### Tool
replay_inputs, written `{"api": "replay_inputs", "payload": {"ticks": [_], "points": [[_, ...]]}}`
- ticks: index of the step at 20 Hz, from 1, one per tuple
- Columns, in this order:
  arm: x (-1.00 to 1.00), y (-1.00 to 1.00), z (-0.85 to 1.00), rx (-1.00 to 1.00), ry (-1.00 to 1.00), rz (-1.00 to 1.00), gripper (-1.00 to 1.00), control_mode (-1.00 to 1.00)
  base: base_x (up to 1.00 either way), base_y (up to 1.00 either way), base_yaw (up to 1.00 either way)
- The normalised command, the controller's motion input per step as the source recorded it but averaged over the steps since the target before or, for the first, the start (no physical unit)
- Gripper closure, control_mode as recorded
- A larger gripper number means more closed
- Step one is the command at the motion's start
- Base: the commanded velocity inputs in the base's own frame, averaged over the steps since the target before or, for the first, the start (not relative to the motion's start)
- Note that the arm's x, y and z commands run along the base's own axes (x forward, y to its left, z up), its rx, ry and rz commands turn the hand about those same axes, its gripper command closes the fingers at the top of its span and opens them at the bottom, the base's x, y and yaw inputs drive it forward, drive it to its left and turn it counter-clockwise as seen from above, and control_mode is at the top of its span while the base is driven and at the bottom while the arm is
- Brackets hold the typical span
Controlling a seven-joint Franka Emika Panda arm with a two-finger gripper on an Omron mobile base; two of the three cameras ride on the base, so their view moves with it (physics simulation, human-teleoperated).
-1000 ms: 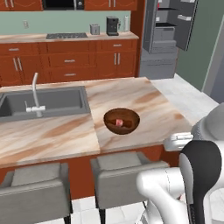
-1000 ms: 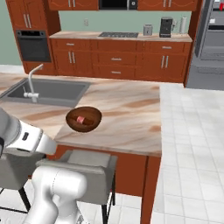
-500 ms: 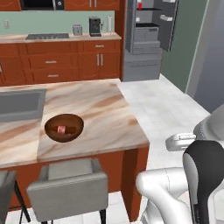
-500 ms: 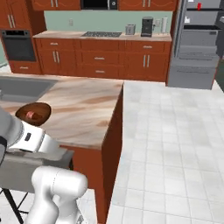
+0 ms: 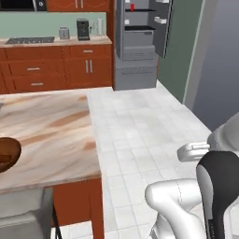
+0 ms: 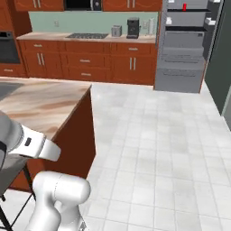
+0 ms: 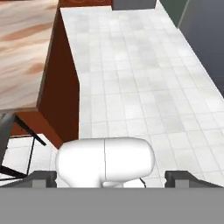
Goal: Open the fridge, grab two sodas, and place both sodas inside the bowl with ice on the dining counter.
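Far across the tiled floor (image 7: 140,65) from the wide-spread, empty tool (image 7: 111,177), the open fridge (image 6: 187,43).

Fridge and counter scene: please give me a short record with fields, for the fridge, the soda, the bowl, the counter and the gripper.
fridge: open, at the far end of the tiled floor, beside the wall cabinets
soda: one red can on an upper shelf inside the fridge
bowl: dark brown, on the dining counter, cut off by the left edge of the left base view; contents not visible
dining counter: marbled top, grey stool at its near side
gripper: open, holding nothing, pointing down at the floor
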Motion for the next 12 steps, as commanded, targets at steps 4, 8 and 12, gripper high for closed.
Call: {"api": "replay_inputs", "payload": {"ticks": [4,8,12], "points": [[0.0,0.0,0.0,0.0,0.0,0.0,-1.0,1.0,0.99,-0.85,0.05],[0.0,0.0,0.0,0.0,0.0,0.0,-1.0,1.0,1.0,-0.73,0.07],[0.0,0.0,0.0,0.0,0.0,0.0,-1.0,1.0,1.0,-0.66,0.09]]}}
